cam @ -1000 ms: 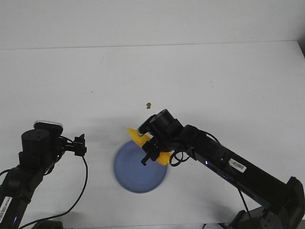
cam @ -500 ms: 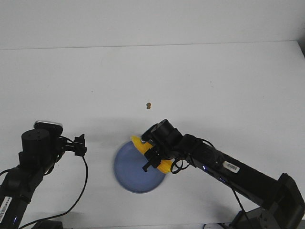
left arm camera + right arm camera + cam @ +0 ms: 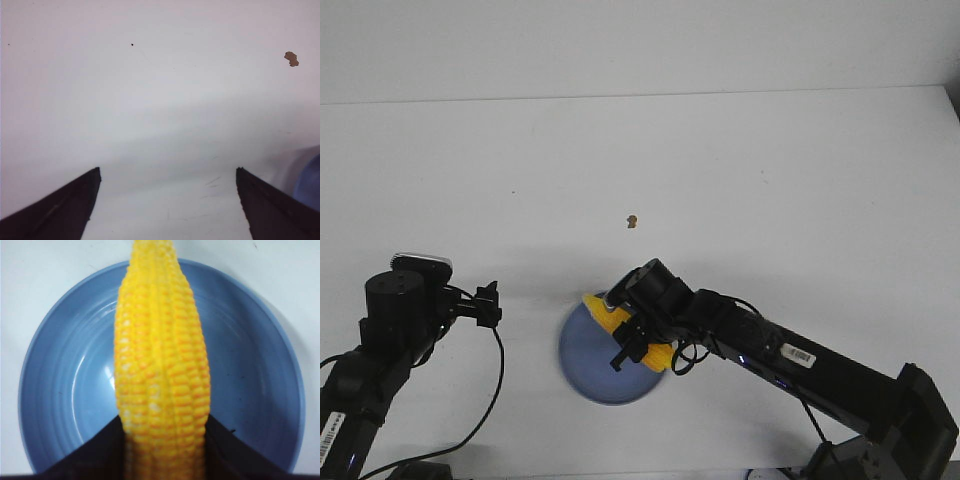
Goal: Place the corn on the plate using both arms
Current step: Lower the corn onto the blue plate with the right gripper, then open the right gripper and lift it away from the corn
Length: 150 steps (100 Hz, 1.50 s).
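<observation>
I note the right gripper (image 3: 632,345) clamped on the corn (image 3: 161,370), holding it over the plate (image 3: 65,370). Left gripper (image 3: 167,200) sits spread apart, nothing between, beside the plate above the table (image 3: 770,170).

Both arms are matte black, built of jointed segments with loose black cables looping beside them. The right arm (image 3: 790,355) carries a small white barcode label; the left arm (image 3: 380,340) bears a silver-grey capped wrist module and another white label.
</observation>
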### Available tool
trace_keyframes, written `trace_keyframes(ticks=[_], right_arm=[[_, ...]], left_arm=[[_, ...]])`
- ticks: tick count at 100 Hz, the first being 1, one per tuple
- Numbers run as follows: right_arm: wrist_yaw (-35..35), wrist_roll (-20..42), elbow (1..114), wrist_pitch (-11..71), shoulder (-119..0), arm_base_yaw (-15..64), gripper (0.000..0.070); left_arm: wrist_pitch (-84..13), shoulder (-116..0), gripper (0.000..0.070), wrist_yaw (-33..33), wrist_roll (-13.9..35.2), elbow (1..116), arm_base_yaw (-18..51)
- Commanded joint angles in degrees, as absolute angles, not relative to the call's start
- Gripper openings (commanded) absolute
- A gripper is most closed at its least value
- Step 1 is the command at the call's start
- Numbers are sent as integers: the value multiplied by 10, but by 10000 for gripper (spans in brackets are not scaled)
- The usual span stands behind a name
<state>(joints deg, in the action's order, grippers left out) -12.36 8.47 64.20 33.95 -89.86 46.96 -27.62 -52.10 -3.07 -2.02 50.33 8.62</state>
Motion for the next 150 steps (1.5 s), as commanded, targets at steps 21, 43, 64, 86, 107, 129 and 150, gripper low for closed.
trace_keyframes(ticks=[21,43,64,86,107,129,150], right_arm=[[-119,92,648,334,-912,477,231],[-119,92,648,334,-912,477,472],[-117,92,648,333,-912,477,593],[-115,92,648,324,-912,477,592],[-109,91,648,316,-884,448,589],[-47,72,648,325,-807,378,588],[-6,39,648,365,-705,285,587]], left_arm=[[-273,-524,550,-30,-18,515,86],[-273,-524,550,-30,-18,515,86],[-273,-524,550,-30,-17,515,86],[-273,-524,550,-30,-15,515,86],[-270,-524,543,-30,-15,515,86],[-268,-524,543,-30,-15,515,86],[-269,-524,543,-30,-14,515,86]])
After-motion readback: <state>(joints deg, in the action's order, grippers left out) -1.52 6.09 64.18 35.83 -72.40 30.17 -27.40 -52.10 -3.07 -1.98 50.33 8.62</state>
